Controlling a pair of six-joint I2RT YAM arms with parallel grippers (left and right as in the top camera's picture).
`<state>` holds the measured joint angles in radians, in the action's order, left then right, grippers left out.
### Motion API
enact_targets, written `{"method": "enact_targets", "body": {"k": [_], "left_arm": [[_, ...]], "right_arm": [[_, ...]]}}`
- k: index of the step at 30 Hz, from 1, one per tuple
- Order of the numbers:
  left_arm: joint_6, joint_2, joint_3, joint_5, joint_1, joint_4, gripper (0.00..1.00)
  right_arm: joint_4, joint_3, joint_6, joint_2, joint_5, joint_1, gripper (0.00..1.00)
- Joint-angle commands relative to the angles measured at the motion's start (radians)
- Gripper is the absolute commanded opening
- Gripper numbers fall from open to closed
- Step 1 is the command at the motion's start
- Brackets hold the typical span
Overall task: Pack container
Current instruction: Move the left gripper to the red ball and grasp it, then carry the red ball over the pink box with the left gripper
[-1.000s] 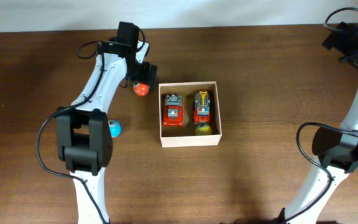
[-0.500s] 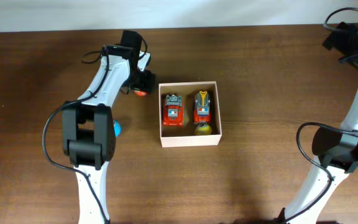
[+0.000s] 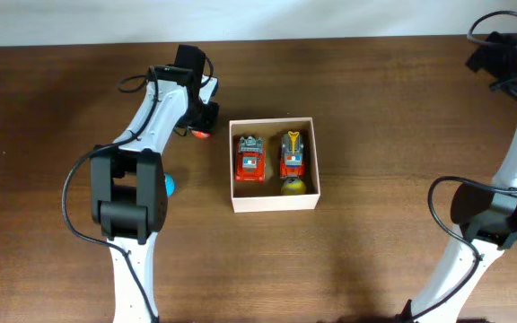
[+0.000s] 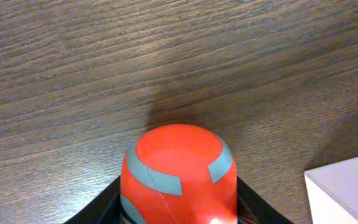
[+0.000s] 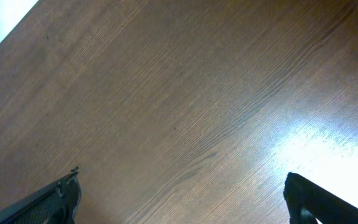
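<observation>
The container (image 3: 274, 205), a square white-walled box with a tan inside, sits at mid-table; its corner (image 4: 347, 190) shows in the left wrist view. It holds two red toy cars (image 3: 250, 159) (image 3: 293, 154) and a yellow-green ball (image 3: 293, 186). Just left of its far-left corner, my left gripper (image 3: 203, 126) (image 4: 179, 202) is shut on a red ball with grey patches (image 4: 179, 168) (image 3: 201, 134), its black fingers pressed to both sides. The ball rests on the table. My right gripper (image 5: 182, 193) hangs open over bare wood at the far right.
A blue ball (image 3: 167, 186) lies on the table left of the container, partly behind my left arm's black joint block (image 3: 128, 193). The right arm (image 3: 487, 215) stands along the right edge. The table's back edge meets a white wall (image 3: 330, 18).
My left gripper dropped down over the red ball and shut on it; a second ago the ball lay free beside the open jaws. The right arm has not moved.
</observation>
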<state>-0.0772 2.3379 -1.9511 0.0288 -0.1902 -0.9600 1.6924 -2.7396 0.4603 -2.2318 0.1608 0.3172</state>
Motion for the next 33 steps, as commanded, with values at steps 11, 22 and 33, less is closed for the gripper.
{"method": "enact_targets", "body": {"k": [11,22,33], "left_arm": [[-0.030,0.006,-0.330,0.102,0.003,-0.270,0.46],[-0.264,0.006,-0.579,0.425,-0.002,-0.623,0.46],[-0.340,0.006,-0.571,0.427,-0.097,-0.728,0.46]], "right_arm": [[0.006,-0.008,0.005,0.015,0.016,-0.003,0.99],[0.006,-0.008,0.005,0.015,0.016,-0.003,0.99],[0.006,-0.008,0.005,0.015,0.016,-0.003,0.99]]}}
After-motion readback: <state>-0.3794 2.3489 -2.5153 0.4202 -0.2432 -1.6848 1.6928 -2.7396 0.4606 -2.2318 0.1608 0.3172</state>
